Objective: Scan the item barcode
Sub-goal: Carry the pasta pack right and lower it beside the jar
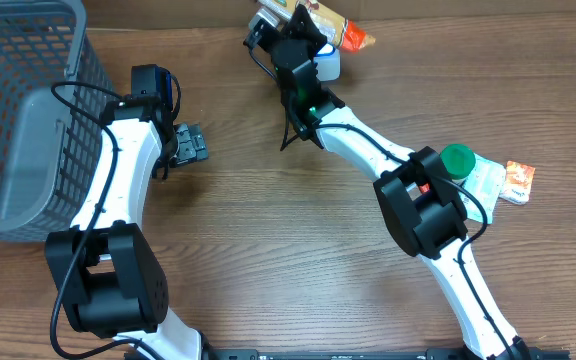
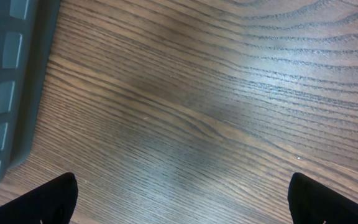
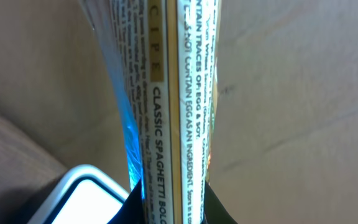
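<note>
We see soft, even light on the wooden table (image 1: 268, 250), one diffuse shadow in the left wrist view; the spaghetti packet (image 3: 166, 93) looks blurred, glinting blue.

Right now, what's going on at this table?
The right tool is shut on a clear plastic spaghetti packet with printed text. It holds the packet at the far side of the wooden table, just beside a white-rimmed device that is probably the scanner. Blue light shows on the wrap. The left tool is open and empty, over bare wood beside the grey mesh basket. A green-lidded item lies at the right, not held.
</note>
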Controlling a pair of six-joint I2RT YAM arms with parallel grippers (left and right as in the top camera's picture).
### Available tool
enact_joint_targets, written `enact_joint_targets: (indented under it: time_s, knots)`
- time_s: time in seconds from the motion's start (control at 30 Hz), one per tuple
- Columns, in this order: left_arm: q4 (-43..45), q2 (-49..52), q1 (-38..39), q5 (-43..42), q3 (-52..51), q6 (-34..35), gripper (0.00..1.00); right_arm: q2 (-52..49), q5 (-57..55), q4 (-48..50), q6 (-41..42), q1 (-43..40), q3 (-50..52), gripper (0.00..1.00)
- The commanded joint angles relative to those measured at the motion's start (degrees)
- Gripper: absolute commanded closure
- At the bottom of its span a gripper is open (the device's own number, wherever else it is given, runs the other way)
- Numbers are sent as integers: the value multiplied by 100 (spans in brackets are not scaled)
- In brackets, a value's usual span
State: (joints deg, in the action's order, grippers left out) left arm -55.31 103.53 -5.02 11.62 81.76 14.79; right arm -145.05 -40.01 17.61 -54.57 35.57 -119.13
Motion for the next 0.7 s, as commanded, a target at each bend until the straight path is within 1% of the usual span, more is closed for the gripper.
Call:
enact_joint_targets:
  time_s: [0.0, 0.1, 0.17, 0.27, 0.33, 0.43, 0.5, 0.57, 0.67]
  knots:
    - [4, 24, -17, 39, 44, -46, 0, 1333, -459, -295, 859, 155, -365, 97]
    - [7, 24, -17, 39, 44, -46, 0, 1954, -560, -1453, 1755, 225, -365, 97]
    - [7, 24, -17, 39, 44, -46, 0, 2420, -761, -2594, 2806, 225, -365, 97]
    - [7, 24, -17, 39, 44, -46, 0, 2924, -693, -4406, 4304, 181, -365, 97]
    - [7, 24, -17, 39, 44, -46, 0, 3189, -256, -5698, 5316, 76, -365, 97]
    - [4, 24, -17, 39, 44, -46, 0, 3368, 914, -7331, 6605, -223, -363, 97]
    - [7, 24, -17, 39, 44, -46, 0, 3366, 1862, -8177, 7079, -485, -343, 97]
    - [7, 24, -17, 39, 44, -46, 0, 3340, 2699, -8789, 7298, -752, -160, 96]
    - [4, 24, -17, 39, 44, -46, 0, 3340, 3633, -9197, 7302, -1095, 444, 96]
